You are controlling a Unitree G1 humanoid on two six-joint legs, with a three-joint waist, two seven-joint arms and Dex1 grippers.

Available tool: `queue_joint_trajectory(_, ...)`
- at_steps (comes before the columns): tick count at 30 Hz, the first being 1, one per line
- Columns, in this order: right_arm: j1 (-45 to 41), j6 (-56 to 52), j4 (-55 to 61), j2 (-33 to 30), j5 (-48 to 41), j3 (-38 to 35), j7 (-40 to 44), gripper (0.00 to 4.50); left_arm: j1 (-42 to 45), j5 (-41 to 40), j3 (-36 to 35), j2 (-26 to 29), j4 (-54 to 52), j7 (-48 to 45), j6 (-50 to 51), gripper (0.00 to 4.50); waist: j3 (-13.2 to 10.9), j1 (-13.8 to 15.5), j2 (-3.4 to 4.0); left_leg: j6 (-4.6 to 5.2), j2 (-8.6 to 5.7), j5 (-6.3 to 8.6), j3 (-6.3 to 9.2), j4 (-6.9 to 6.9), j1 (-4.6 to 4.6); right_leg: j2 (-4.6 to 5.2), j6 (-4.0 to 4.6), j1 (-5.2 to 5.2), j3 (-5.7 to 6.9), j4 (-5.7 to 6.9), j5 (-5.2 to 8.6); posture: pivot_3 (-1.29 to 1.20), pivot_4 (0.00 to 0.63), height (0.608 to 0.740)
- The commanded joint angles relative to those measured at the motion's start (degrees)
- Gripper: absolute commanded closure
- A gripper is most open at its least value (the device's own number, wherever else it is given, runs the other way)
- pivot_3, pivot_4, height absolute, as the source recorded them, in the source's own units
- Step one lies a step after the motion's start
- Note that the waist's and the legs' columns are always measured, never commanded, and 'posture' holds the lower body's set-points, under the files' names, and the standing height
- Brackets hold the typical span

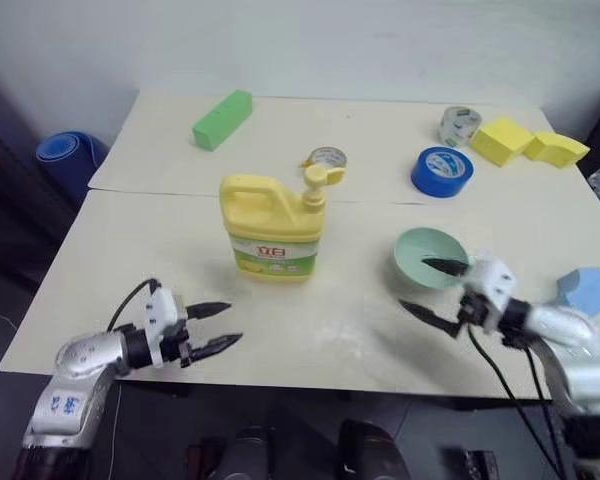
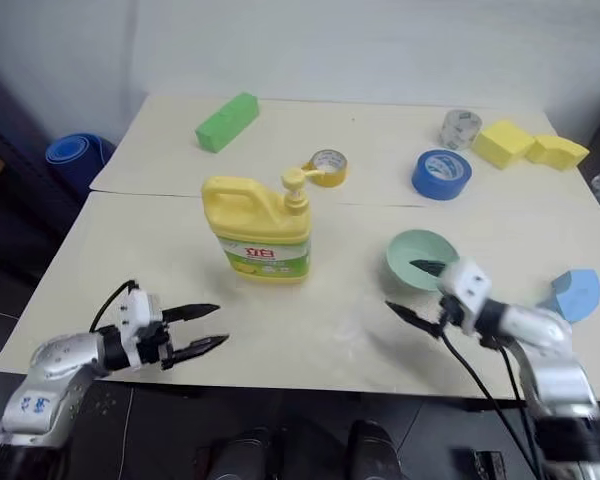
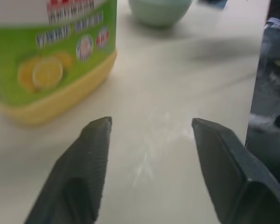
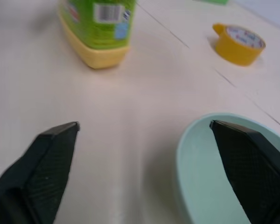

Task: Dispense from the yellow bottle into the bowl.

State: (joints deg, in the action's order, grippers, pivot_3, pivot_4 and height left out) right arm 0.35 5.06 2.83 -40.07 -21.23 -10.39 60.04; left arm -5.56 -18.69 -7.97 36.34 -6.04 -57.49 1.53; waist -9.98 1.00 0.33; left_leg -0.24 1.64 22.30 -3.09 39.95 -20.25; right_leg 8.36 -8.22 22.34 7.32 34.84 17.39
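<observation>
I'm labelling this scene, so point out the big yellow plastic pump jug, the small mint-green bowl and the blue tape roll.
Yellow plastic pump jug (image 1: 272, 232), left eye view, front label.
Mint-green bowl (image 1: 420, 250), left eye view, inner wall.
Blue tape roll (image 1: 427, 177), left eye view, outer wall.

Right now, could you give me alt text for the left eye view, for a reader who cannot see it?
A yellow bottle with a pump top stands upright mid-table, apart from a pale green bowl to its right. Both robot hands, left hand and right hand, sit low at the near table edge, open and empty, the right one beside the bowl.
</observation>
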Motion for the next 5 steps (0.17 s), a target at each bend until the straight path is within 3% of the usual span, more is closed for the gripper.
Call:
queue_joint_trajectory(1,6.97,2.16,2.47,-2.07,-4.09,-5.48,4.51,0.0,-3.59,4.37,-1.2,0.1,3.6,1.43,-9.25,0.4,-0.01,0.25,-0.02,0.0,0.0,0.0,-0.06,0.01,0.03,0.0,0.0,-0.02,-0.04,0.0,0.0,0.0,0.15,0.74)
queue_joint_trajectory(2,9.15,4.91,1.41,-2.0,-3.73,-6.3,5.68,0.0,-4.11,4.65,-1.46,-0.16,4.59,1.78,-10.84,0.1,-0.01,0.35,-0.02,0.01,-0.01,0.0,-0.15,0.03,0.03,0.0,0.01,-0.02,-0.11,-0.09,0.0,0.0,0.15,0.74)
queue_joint_trajectory(5,13.91,13.96,-4.16,-0.73,-0.4,-8.13,6.14,0.0,-4.16,6.53,-1.92,-1.2,6.72,5.03,-14.94,0.04,-0.01,0.53,-0.02,0.04,0.0,-0.01,-0.22,0.06,0.13,0.0,0.09,-0.17,-0.18,-0.23,-0.03,0.0,0.15,0.74)
